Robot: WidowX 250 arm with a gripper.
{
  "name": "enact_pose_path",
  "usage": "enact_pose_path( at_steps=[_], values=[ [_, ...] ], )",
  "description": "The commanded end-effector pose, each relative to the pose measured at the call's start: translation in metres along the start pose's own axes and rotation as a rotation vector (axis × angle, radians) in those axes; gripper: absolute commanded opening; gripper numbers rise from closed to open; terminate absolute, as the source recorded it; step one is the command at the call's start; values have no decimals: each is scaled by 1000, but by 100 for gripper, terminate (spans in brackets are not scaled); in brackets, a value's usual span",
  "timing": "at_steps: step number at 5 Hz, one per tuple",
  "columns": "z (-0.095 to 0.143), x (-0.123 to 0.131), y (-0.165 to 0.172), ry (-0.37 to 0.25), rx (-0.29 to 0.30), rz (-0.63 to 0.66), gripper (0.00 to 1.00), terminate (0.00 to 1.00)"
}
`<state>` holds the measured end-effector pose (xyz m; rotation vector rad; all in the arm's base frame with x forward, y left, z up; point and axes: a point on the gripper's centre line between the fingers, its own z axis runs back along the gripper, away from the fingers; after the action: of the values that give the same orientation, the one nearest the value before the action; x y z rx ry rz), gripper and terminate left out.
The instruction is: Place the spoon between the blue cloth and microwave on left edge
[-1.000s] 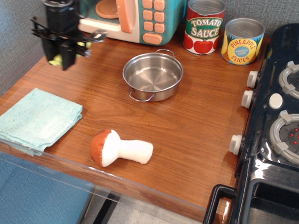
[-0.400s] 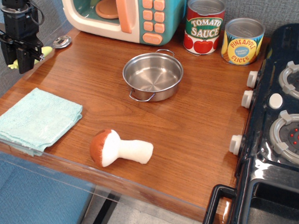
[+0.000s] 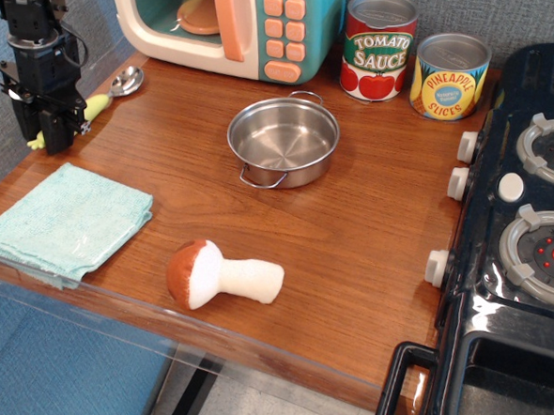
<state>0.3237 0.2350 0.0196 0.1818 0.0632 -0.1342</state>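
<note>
Bench (image 3: 354, 231): brown wood-grain top, running from the grey wall at the back to a clear front edge, carrying everything listed below.

Stove (image 3: 528, 239): black toy range, sitting against the bench's right side, showing two grey burner rings and white knobs.

Microwave (image 3: 247, 21): cream body with teal front panel and peach-orange handle and buttons, standing at the back left, its door closed on an orange plate.

Blue cloth (image 3: 66, 220): folded pale aqua towel, lying flat at the front left corner of the bench.

Pot (image 3: 284, 139): shallow steel pan with two loop handles, resting mid-bench, upright.

Two cans, standing side by side at the back, right of the microwave: tomato sauce (image 3: 378, 46), then pineapple slices (image 3: 449, 75).

Mushroom (image 3: 223, 274): plush, brown cap and white stalk, lying on its side near the front edge.

Pincer (image 3: 54, 132): black, pointing downward over the left edge, pinching the yellow-green handle.

Spoon (image 3: 110, 93): lying along the left edge between cloth and microwave, its shiny bowl pointing toward the microwave; whether it is touching the bench, I cannot tell.
</note>
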Motion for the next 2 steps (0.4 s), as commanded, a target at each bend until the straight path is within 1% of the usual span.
enact_pose_path(
  at_steps=[1, 2],
  values=[
    [46, -1, -11, -93, 77, -19, 0, 0],
    [44, -1, -11, -89, 70, -10, 0, 0]
  ],
)
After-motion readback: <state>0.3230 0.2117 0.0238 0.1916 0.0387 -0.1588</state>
